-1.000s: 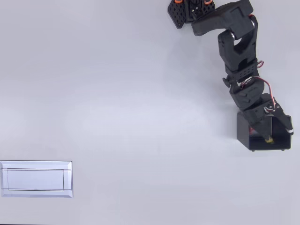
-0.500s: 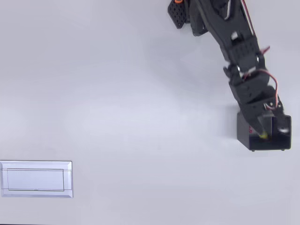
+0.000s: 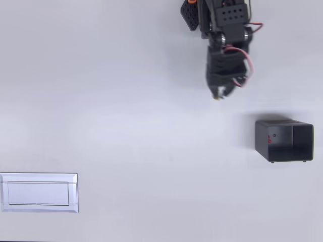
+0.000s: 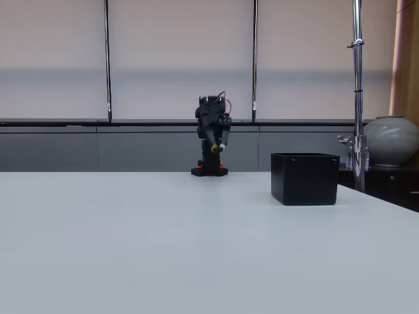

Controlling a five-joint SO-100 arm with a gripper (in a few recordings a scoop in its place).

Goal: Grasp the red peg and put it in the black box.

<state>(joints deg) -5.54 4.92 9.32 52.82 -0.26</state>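
Note:
The black box (image 3: 284,141) stands at the right of the overhead view, open side up. A tiny red peg (image 3: 269,140) lies inside it against the left wall. My gripper (image 3: 221,94) hangs folded back close to the arm's base, well up and to the left of the box. Its jaws stand a little apart with nothing between them. In the fixed view the box (image 4: 304,178) stands right of centre. Behind it and to the left, the gripper (image 4: 217,148) points down in front of the base. The box wall hides the peg there.
A flat white tray (image 3: 39,192) lies at the lower left of the overhead view, far from the arm. The arm's base (image 4: 209,171) stands at the table's far edge. A metal pole (image 4: 357,91) and a grey pot (image 4: 391,140) stand beyond the table's right side.
The arm has pulled up out of the black box and folded back toward its base. The red peg stays in the box.

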